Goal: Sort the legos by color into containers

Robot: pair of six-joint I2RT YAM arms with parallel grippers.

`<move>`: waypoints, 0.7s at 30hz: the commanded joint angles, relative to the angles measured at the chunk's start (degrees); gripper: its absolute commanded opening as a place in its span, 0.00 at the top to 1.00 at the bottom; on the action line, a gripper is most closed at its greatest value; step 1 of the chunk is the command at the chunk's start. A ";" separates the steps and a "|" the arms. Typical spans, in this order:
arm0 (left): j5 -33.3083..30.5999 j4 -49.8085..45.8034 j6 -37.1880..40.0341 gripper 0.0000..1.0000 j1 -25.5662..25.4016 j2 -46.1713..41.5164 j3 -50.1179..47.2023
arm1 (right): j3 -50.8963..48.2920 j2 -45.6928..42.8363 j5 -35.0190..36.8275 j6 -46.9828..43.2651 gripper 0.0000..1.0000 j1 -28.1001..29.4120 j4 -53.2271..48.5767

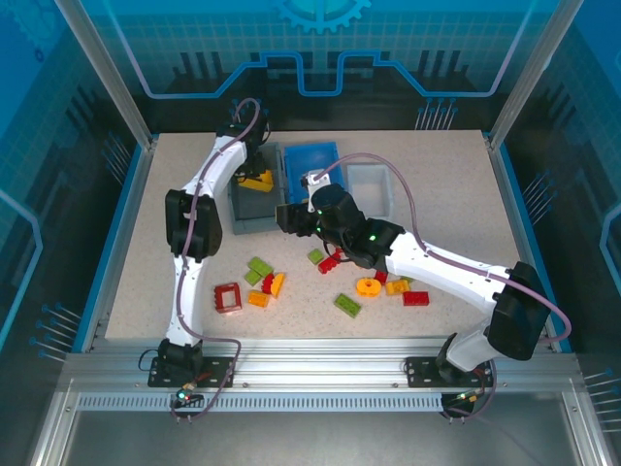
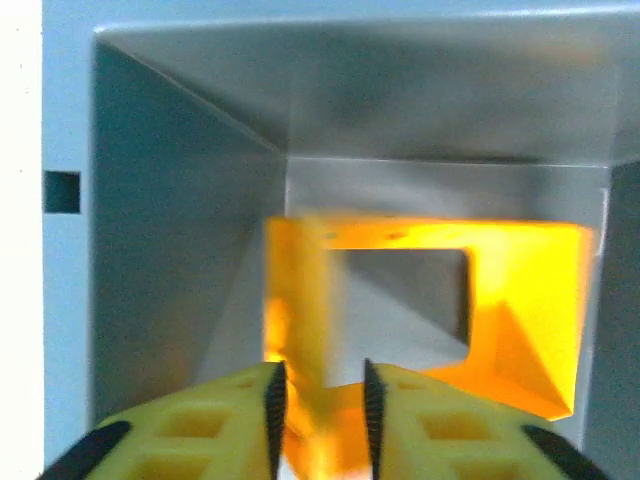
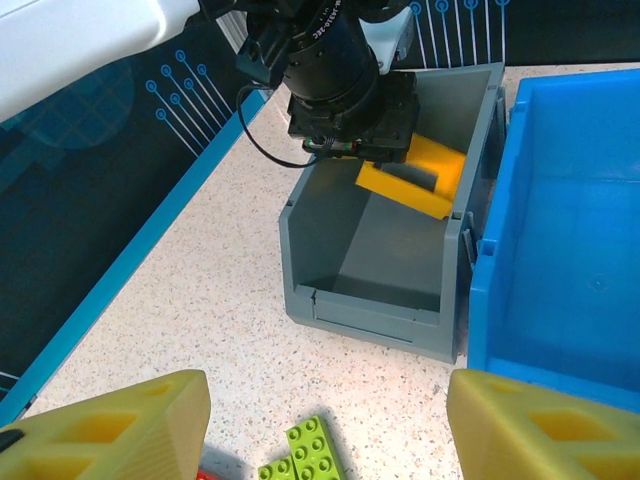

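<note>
Legos (image 1: pixel 347 305) in red, yellow, orange and green lie loose on the surface (image 1: pixel 437 184), at 6 o'clock from the three bins. One yellow frame piece (image 3: pixel 415 175) hangs tilted over the grey bin (image 3: pixel 375 305), at its 12 o'clock end, with its side bar between the left hand's (image 2: pixel 320 400) fingers. Those jaws stand narrow. The bar is blurred, and I cannot tell whether they clamp it. The blue bin (image 3: pixel 560 250) sits just beside the grey one at 3 o'clock, with the white tray (image 1: pixel 374 189) beyond. The right hand (image 3: pixel 325 410) hovers wide and holding nothing above the 6 o'clock ends of the grey and blue bins.
</note>
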 commanded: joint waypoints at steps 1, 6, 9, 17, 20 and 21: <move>0.73 -1.84 -0.03 0.66 -0.63 -2.01 1.99 | -1.29 -1.53 1.31 0.78 0.35 -0.33 -1.46; -0.78 -2.74 0.05 0.64 -0.64 -5.86 1.52 | -3.00 -2.79 1.29 0.60 0.35 0.07 -2.63; -1.81 -1.93 -0.03 0.63 -1.04 -11.02 -0.86 | -3.63 -2.53 2.04 -1.28 0.35 2.02 -3.73; 0.29 3.59 -6.57 0.55 -3.25 -42.10 -28.79 | -0.25 6.46 -1.22 -3.78 0.43 11.22 -6.82; 3.16 3.36 -11.12 0.54 -3.27 -56.64 -42.60 | 3.43 11.92 -4.85 -1.70 0.44 13.98 -8.41; 4.33 3.03 -12.44 0.53 -3.34 -61.83 -46.00 | 4.43 13.55 -6.21 -0.94 0.44 14.55 -8.59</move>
